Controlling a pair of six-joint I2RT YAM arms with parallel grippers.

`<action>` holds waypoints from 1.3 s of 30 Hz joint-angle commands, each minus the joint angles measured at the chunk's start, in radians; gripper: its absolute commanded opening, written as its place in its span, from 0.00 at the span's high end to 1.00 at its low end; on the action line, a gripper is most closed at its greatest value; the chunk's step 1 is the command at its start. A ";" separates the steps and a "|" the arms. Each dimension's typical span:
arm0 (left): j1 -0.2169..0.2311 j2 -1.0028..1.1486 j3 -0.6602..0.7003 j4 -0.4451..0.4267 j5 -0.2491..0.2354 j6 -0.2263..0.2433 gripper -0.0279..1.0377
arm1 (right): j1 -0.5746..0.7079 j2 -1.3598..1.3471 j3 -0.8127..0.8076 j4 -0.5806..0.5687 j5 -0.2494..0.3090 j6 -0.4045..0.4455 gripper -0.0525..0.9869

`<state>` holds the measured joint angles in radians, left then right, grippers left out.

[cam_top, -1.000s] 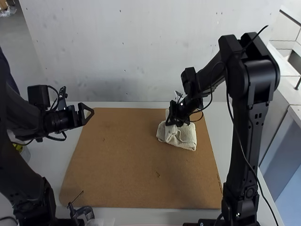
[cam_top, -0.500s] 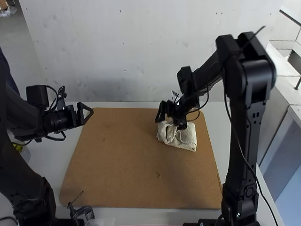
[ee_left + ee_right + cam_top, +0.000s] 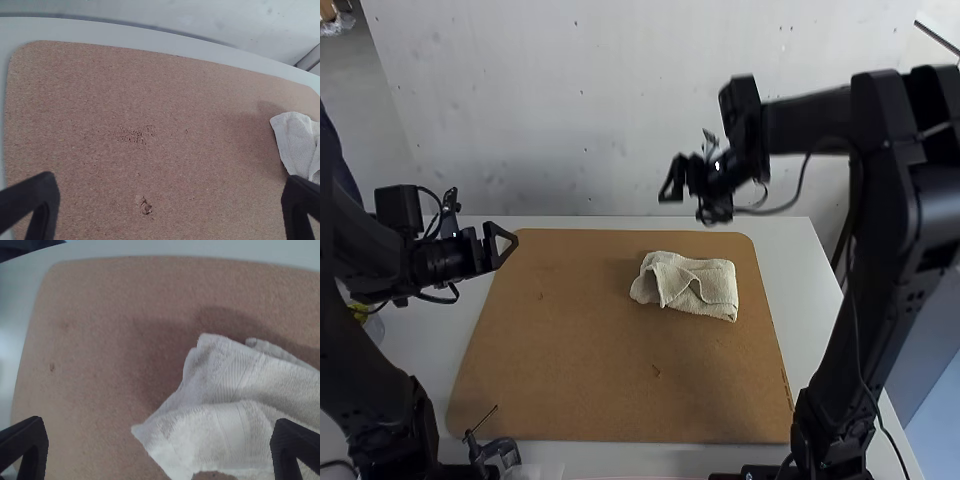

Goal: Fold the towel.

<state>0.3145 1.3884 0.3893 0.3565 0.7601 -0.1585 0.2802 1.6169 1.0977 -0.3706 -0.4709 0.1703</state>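
Lying below right end effector (image 3: 686, 203): towel (image 3: 712, 280)

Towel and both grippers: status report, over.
Left gripper open, holding nothing. Right gripper open, above the towel. Towel loosely folded, rumpled, on board. Neither gripper touching it.

High view looks forward-down; closer, downward wrist views share its board (image 3: 570, 360).

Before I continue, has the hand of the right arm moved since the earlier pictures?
Yes. In the high view, the right hand has gone from the towel upward, and now appears beyond the brown board's far edge.
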 commanded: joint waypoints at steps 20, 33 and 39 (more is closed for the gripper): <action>0.014 0.000 -0.006 0.009 0.022 0.002 0.03 | 0.174 0.127 -0.105 0.104 0.044 0.064 0.78; 0.038 0.003 -0.004 0.021 0.035 0.010 0.03 | 0.174 0.228 -0.090 0.160 0.052 0.074 0.90; 0.038 0.004 -0.009 0.022 0.035 0.007 0.03 | 0.166 0.325 -0.038 0.191 0.052 0.074 0.91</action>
<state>0.3466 1.3884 0.3893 0.3698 0.7769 -0.1581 0.4484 1.8862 1.0126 -0.1879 -0.4282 0.2359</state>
